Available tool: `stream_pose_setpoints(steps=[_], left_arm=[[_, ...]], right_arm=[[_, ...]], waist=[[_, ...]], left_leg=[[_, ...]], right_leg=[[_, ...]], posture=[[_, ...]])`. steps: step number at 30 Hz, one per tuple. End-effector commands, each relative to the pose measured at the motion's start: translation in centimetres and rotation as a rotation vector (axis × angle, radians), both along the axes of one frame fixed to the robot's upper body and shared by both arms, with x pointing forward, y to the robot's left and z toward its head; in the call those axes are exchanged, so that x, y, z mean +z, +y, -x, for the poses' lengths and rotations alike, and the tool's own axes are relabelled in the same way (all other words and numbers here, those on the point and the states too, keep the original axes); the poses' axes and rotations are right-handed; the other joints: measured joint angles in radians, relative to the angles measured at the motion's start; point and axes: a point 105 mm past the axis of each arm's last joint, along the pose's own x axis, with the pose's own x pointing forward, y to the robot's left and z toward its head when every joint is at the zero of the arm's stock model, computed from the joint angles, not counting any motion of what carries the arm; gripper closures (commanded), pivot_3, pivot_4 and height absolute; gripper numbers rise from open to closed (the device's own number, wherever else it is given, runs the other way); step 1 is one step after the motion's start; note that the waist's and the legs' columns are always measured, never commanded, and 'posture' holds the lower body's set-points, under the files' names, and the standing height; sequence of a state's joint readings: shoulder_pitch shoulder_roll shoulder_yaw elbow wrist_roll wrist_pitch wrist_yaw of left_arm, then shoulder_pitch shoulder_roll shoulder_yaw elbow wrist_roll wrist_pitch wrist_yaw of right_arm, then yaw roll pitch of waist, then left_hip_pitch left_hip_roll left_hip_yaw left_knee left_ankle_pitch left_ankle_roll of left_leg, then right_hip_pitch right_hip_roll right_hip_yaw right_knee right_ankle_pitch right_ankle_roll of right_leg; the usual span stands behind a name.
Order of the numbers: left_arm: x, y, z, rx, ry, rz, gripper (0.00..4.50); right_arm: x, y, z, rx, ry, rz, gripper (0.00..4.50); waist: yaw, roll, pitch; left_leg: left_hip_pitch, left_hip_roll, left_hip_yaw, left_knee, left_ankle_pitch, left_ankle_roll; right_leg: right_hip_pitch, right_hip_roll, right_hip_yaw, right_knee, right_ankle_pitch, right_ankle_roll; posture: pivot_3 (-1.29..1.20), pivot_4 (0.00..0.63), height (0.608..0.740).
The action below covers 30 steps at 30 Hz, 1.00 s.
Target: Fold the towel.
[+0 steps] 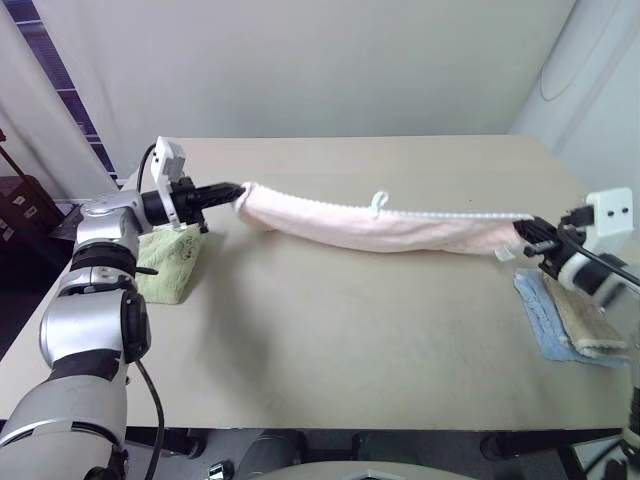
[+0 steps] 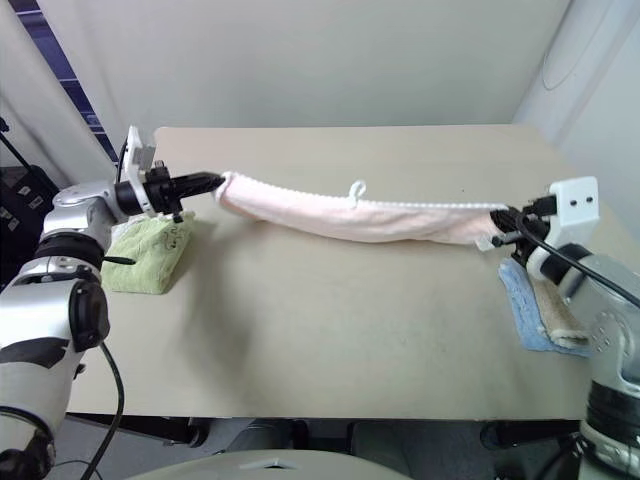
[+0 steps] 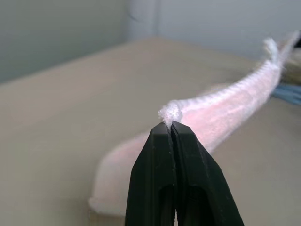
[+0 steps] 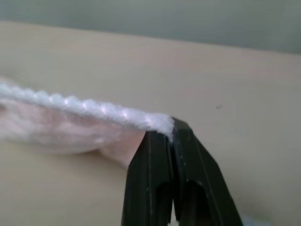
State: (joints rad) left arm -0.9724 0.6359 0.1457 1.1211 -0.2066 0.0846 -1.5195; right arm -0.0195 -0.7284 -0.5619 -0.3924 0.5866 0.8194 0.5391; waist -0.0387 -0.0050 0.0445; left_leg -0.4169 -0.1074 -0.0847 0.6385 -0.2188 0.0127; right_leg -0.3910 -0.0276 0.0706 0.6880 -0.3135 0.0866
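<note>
Left hand [image 1: 232,190] and right hand [image 1: 522,240] each pinch one end of the towel [image 1: 380,228], stretched between them, sagging slightly, just above the table [image 1: 330,330].

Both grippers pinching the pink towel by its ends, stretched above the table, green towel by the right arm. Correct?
Nearly. The left gripper and right gripper do pinch the pink towel at its ends, stretched above the table. But the green towel lies by the left arm, as the left eye view shows; the right arm has a beige towel on a blue cloth.
</note>
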Motion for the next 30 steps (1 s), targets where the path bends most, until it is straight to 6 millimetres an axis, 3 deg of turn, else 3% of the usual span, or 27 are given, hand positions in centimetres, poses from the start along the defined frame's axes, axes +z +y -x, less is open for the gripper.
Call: stream_pose_setpoints(steps=[1, 4, 9, 14, 18, 20, 22, 30], left_arm=[[-0.9, 1.3, 2.2, -0.073, 0.076, -0.058, 4.49], [-2.7, 2.7, 4.4, -0.081, 0.163, -0.118, 4.49], [-4.2, 4.6, 7.6, -0.077, 0.287, -0.151, 4.49], [-4.8, 4.6, 10.9, -0.147, 0.376, -0.19, 4.49], [-4.7, 3.6, 12.5, -0.221, 0.423, -0.216, 4.49], [-4.6, 3.0, 12.6, -0.246, 0.44, -0.231, 4.49], [-4.6, 2.9, 11.1, -0.191, 0.421, -0.195, 4.49], [-4.9, 3.6, 6.4, 0.003, 0.34, -0.105, 4.49]], right_arm=[[0.5, 0.8, 2.5, 0.075, 0.001, 0.011, 4.5], [-1.2, 1.5, 5.1, 0.129, 0.079, -0.022, 4.5], [-3.1, 2.6, 8.6, 0.173, 0.185, -0.044, 4.5], [-4.4, 3.6, 12.4, 0.274, 0.277, 0.02, 4.5], [-4.7, 3.7, 13.8, 0.316, 0.304, 0.045, 4.5], [-4.7, 3.4, 13.9, 0.319, 0.306, 0.066, 4.5], [-4.9, 3.0, 13.2, 0.302, 0.295, 0.055, 4.5], [-6.2, 0.3, 8.0, 0.124, 0.226, -0.082, 4.5]], waist=[[-0.002, -0.001, -0.001], [-0.003, -0.001, -0.001], [0.003, -0.002, -0.001], [0.008, -0.001, -0.001], [0.022, 0.0, -0.001], [0.027, 0.0, -0.001], [0.029, 0.0, -0.001], [0.025, -0.002, -0.001]], left_leg=[[0.0, 0.0, 0.0, 0.0, 0.0, 0.0], [0.001, 0.0, 0.0, 0.0, 0.0, 0.0], [0.001, 0.001, 0.0, 0.0, -0.001, 0.0], [0.008, 0.002, 0.003, -0.001, -0.003, -0.003], [0.01, 0.012, 0.014, -0.008, -0.003, -0.002], [0.009, 0.018, 0.024, -0.008, -0.003, -0.002], [0.01, 0.018, 0.03, -0.009, -0.004, -0.001], [0.01, 0.018, 0.035, -0.008, -0.004, 0.0]], right_leg=[[0.001, 0.0, 0.0, 0.0, 0.0, 0.0], [0.002, 0.0, 0.0, 0.0, 0.0, 0.0], [0.003, -0.001, 0.0, -0.001, -0.002, -0.004], [0.013, -0.005, -0.001, -0.008, -0.004, -0.007], [0.021, -0.011, -0.011, -0.021, -0.003, -0.009], [0.021, -0.021, -0.025, -0.025, -0.002, -0.011], [0.022, -0.029, -0.029, -0.025, -0.002, -0.011], [0.019, -0.036, -0.035, -0.026, -0.002, -0.011]], posture=[[0.0, 0.0, 0.731], [0.0, 0.0, 0.731], [0.0, 0.0, 0.731], [0.0, 0.0, 0.731], [0.0, 0.0, 0.731], [0.0, 0.0, 0.731], [0.0, 0.0, 0.731], [0.0, 0.0, 0.731]])
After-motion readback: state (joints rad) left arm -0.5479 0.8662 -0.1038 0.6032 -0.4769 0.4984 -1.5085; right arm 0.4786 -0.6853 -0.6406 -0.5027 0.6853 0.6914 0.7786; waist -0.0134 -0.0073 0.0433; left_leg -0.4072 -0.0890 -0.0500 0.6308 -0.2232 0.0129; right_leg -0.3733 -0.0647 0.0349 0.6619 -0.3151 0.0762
